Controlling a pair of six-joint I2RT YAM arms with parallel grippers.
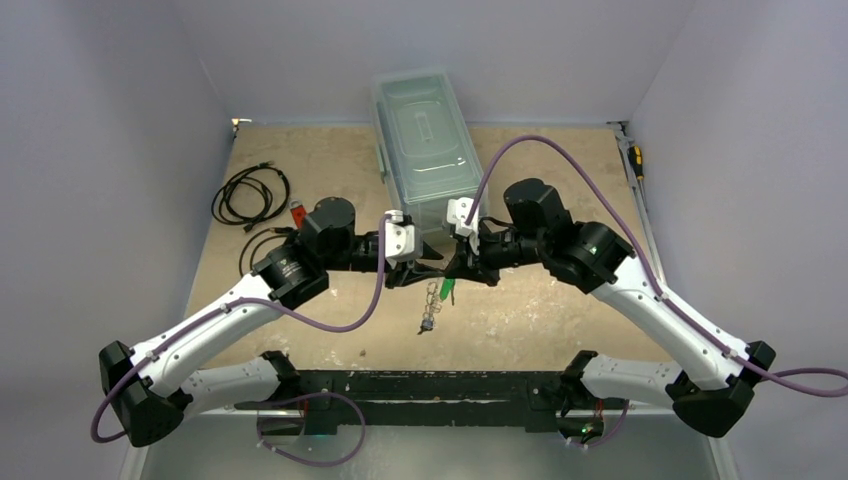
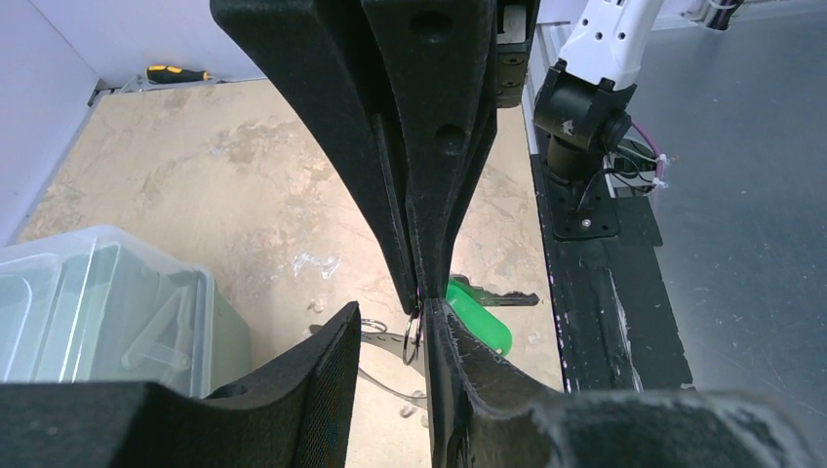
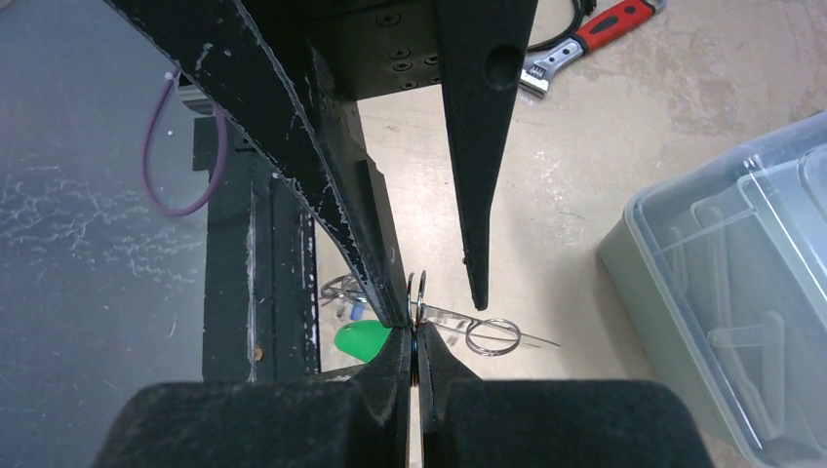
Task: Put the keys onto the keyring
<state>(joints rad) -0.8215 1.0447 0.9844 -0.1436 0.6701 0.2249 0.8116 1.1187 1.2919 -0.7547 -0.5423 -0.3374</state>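
A scuffed beige table [image 1: 560, 310] is boxed in by pale lilac walls [image 1: 110, 150]. In the overhead view a clear plastic bin [image 1: 425, 140] stands at upper centre, with black coiled cables [image 1: 250, 195] and a red gadget [image 1: 296, 212] at upper left. The two grippers meet tip to tip at mid-frame. The right gripper [image 3: 414, 341] has its fingers pressed together on a small wire ring of the keyring [image 3: 444, 316] — the rest trails out beside it. The left gripper [image 2: 393, 310] is spread partway around that same ring. One of its fingers seems to touch the wire, though the wrist views are too tight to be sure. The green key [image 2: 478, 317] shows just beside the pinch, at lower centre.
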